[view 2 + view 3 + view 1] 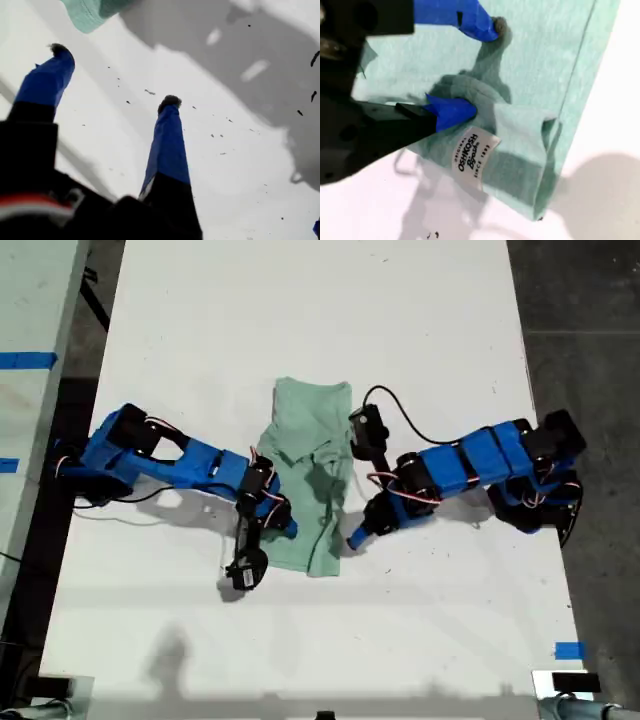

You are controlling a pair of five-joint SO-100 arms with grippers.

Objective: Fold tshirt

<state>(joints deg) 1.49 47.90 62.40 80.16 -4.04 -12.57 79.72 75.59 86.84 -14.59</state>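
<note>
Exterior view: the white counter [300,300] carries the tshirt [310,440], which lies part-folded at its middle between two blue arms. My second hand [482,66] rests on the cloth by the neck label [472,150] — jaws spread, both tips pressing, a ruck of cloth between them. My first hand [112,75] hangs released over bare counter just off the tshirt's edge.

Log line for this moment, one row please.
tshirt: partly folded on table | my first gripper: open, over bare table | my second gripper: open, astride bunched cloth by label
</note>
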